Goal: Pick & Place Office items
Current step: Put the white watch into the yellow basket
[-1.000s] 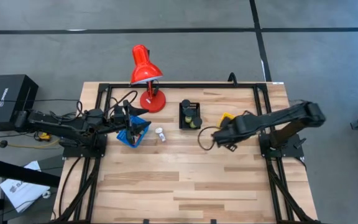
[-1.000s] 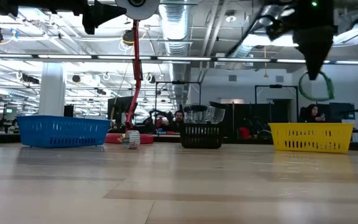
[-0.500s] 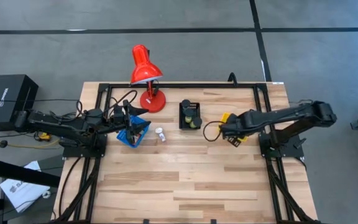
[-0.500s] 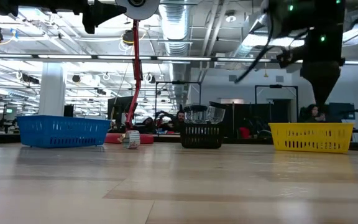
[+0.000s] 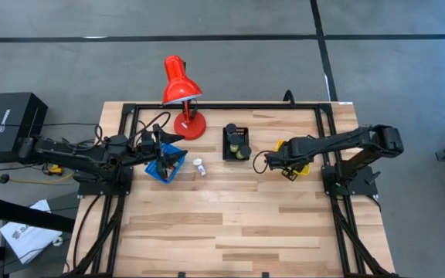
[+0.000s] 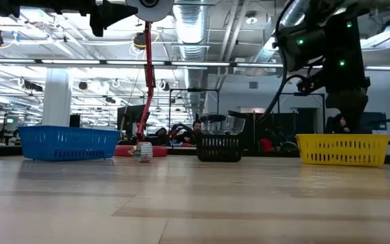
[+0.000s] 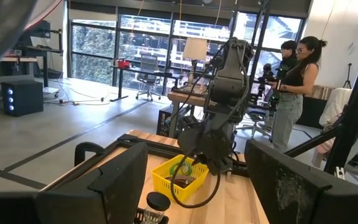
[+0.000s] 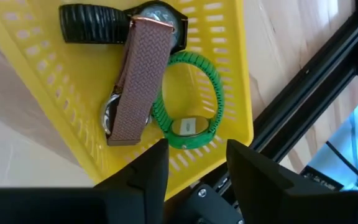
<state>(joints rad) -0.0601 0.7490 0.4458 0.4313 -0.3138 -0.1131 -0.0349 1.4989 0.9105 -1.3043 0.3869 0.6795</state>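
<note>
My right gripper (image 8: 196,167) is open and hangs just above the yellow bin (image 8: 241,74), fingers pointing down. In the bin lie a green watch-like loop (image 8: 188,121), a brown woven strap (image 8: 138,74) and a black watch (image 8: 98,25). From above, that gripper (image 5: 284,159) covers the yellow bin (image 5: 301,170). My left gripper (image 7: 194,196) is open and waits above the blue bin (image 5: 166,164), which holds small items. A white tube (image 5: 198,166) lies on the table beside the blue bin. The black bin (image 5: 236,144) holds dark round pieces.
A red desk lamp (image 5: 182,93) stands at the far edge behind the blue bin. Black frame rails (image 5: 207,106) run round the table. People (image 7: 294,81) stand in the room beyond the table. Bare wood (image 5: 230,224) fills the near half.
My right gripper has moved toward the table's right and far edge over the yellow bin, then gone down to it. The green loop that hung below its fingers a second ago now lies in the yellow bin, free of the gripper.
</note>
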